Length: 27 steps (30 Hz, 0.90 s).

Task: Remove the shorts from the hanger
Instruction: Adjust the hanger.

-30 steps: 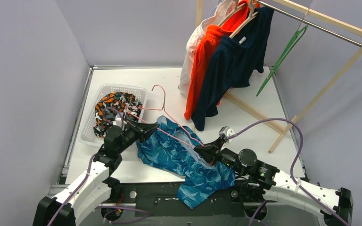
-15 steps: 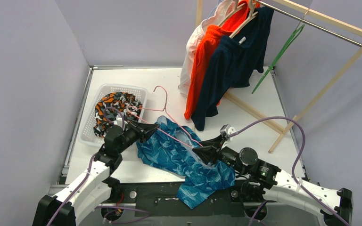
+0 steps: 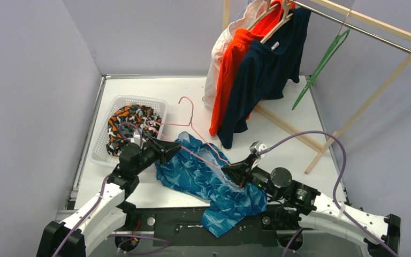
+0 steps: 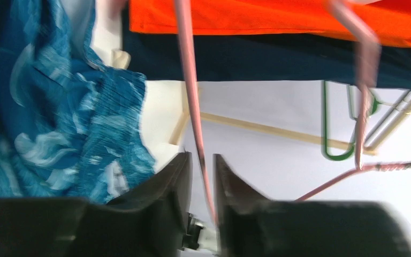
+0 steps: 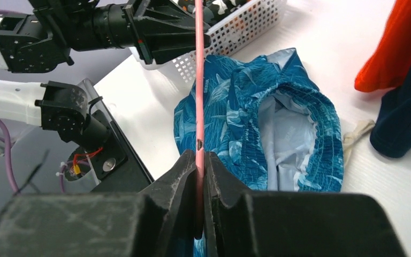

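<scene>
Pincers are at the pink hanger (image 5: 198, 80), my left pincer (image 4: 202, 160) opening and right pincer (image 5: 200, 158) shut on its wire. Teal shorts (image 5: 235, 107) are lying beneath them, seemingly free. Camouflage shorts (image 3: 131, 118) are sitting in the basket (image 3: 155, 101) beside my left, and three pairs (image 3: 257, 69) are hanging ahead, waiting.

Soft matt cloth teal shorts (image 3: 192, 176), smooth pink hanger (image 5: 198, 107), white plastic basket (image 3: 139, 98)

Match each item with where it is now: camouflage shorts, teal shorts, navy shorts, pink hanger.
Items:
1. camouflage shorts
2. teal shorts
3. navy shorts
4. pink hanger

Places:
A. hanging on the rack
B. gripped by the right claw
C. in the basket
D. lying on the table

Pairs: 1-C, 2-D, 3-A, 4-B
</scene>
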Tool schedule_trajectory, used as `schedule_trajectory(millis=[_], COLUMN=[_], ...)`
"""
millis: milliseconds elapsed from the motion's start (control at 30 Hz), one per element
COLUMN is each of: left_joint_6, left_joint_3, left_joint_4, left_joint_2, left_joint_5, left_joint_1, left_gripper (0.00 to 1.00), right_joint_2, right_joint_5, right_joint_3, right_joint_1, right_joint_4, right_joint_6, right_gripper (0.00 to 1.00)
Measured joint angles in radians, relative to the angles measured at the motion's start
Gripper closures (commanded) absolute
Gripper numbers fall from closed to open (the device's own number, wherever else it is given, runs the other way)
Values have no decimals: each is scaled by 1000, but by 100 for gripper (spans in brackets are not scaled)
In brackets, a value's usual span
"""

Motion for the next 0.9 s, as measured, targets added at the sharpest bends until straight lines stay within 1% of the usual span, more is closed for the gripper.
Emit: schedule_trajectory(millis=[100,133,167,300,367,500,600,767,900], left_joint_6=[58,80,106,185,219,262,279,338,367], left_joint_3=[28,40,63,130,153,184,207,280,298], left_joint_4=[-65,-85,-121,-222,-275,-383,-432,-481,-491], left_joint_2=[6,10,13,5,-16,-85,-137,-161,-165], left_joint_5=[-2,-2,-5,-29,-54,-114,-150,-204,-222], left_joint_1=[0,1,1,1,1,1,1,1,1], left_gripper=[41,35,31,24,20,18,18,18,18], right_joint_2=[9,19,34,90,94,56,5,-65,-138], right_joint_5=[27,37,47,79,84,89,90,105,113], right_joint_3=[71,103,145,283,313,318,333,430,502], right_joint_1=[0,0,0,0,0,0,0,0,0], right_joint_4=[-122,-156,-198,-347,-414,-558,-687,-867,-978], right_joint_6=[38,46,57,112,144,227,296,380,430], right_gripper=[100,100,100,100,100,100,100,100,100])
